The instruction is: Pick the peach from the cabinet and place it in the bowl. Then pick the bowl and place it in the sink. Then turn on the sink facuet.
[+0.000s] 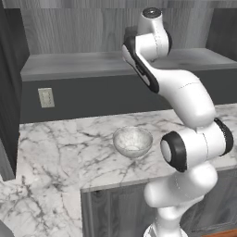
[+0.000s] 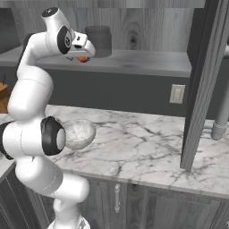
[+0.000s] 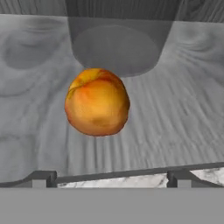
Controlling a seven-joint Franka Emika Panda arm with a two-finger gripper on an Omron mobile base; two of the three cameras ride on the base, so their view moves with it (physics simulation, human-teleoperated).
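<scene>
Marbled worktop (image 1: 55, 152) carries the bowl (image 1: 133, 141), waiting below the cabinet (image 1: 69, 65) shelf. Up there, beside a dark jar (image 2: 98, 41), the peach (image 3: 97, 108) sits untouched; the fingers (image 3: 43, 177) stand released, spread wide to straddle it.

a dark grey cylindrical jar (image 2: 98, 41) stands near the top of the right base view. a pale wall outlet (image 1: 46, 97) sits at left in the left base view. the white marble table (image 1: 69, 152) spans the middle.
</scene>
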